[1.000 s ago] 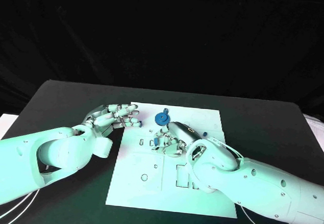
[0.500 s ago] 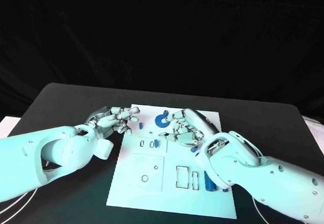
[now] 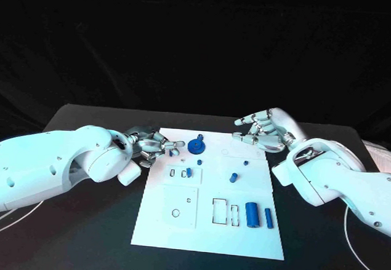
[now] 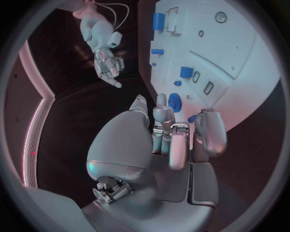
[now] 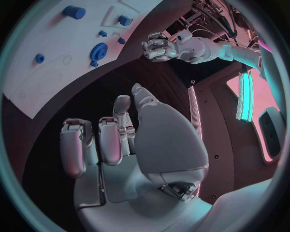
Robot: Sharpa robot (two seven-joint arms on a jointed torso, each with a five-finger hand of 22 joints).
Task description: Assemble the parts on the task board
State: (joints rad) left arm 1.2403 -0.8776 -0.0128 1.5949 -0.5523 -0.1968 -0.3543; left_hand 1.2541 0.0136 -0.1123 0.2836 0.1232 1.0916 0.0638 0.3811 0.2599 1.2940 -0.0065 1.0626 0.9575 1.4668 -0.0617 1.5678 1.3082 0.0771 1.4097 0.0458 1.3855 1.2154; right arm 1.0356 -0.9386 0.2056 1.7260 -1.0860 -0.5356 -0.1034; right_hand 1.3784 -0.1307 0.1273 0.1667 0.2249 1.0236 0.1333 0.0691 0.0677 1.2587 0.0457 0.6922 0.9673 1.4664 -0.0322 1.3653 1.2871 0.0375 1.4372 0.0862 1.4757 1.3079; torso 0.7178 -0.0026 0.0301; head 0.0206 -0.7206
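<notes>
The white task board (image 3: 177, 223) lies mid-table. On it are a blue gear (image 3: 198, 147), several small blue pegs such as one (image 3: 233, 177), a blue cylinder (image 3: 252, 215) and a thin blue bar (image 3: 268, 218). My left hand (image 3: 154, 147) hovers over the board's far left edge with its fingers curled in. A small blue part (image 4: 192, 118) shows between its thumb and fingers; I cannot tell if it is pinched. My right hand (image 3: 265, 130) hovers off the board's far right corner, fingers loosely bent and holding nothing. The gear (image 5: 98, 50) and the board (image 4: 241, 63) also appear in the wrist views.
Rectangular cut-outs (image 3: 219, 211) sit in the board's near half, beside the cylinder. Bare black table (image 3: 74, 238) surrounds the board. White cables (image 3: 366, 256) trail along the table near both arms.
My right hand has lifted from the board's middle and drawn back to beyond its far right corner. My left hand's fingers have curled in at the board's left edge.
</notes>
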